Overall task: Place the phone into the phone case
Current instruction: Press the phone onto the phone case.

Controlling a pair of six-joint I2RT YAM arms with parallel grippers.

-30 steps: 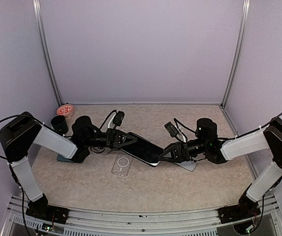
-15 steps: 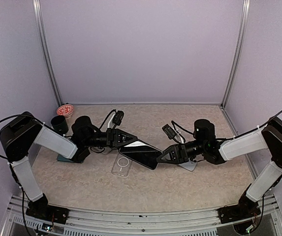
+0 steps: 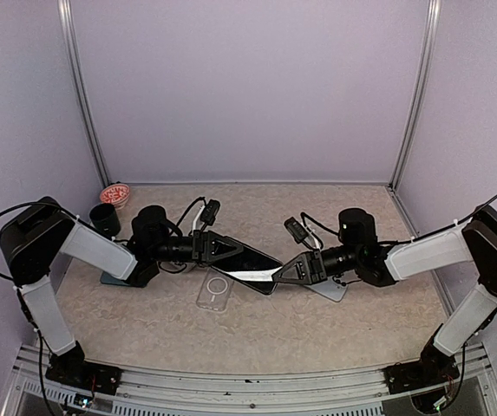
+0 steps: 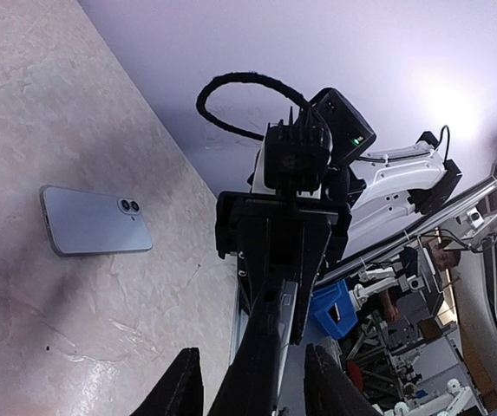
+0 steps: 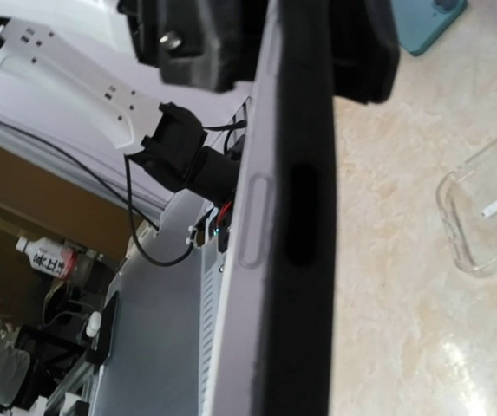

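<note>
1. Left arm: the upper link rises from the base at the near-left corner. The white forearm runs low across the table (image 3: 265, 338) toward its centre. The left gripper (image 3: 224, 250) points right and slightly toward the near edge, with its jaws opening around the left end of the phone (image 3: 246, 266).

2. Right arm: it mirrors the left, with the white forearm reaching leftward and the wrist held low. The right gripper (image 3: 284, 271) points left, and its jaws are closed on the right end of the phone.

3. Phone: it is held in the air by the right gripper, off the table and rolled onto its long edge. The right wrist view shows its side rail with a button and a slot, running almost straight up the frame.

4. Clear phone case (image 3: 216, 291): it lies flat on the table with its open side up. It sits just on the near side of the phone's left half and is not touching it.

5. Other items:
   - A light-blue phone (image 4: 92, 232) lies back-up on the table below the right gripper.
   - A teal phone (image 3: 114, 279) lies under the left forearm.
   - A black cup (image 3: 104, 217) and a red-and-white dish (image 3: 114, 194) stand at the far-left corner (well apart from both grippers).
</note>
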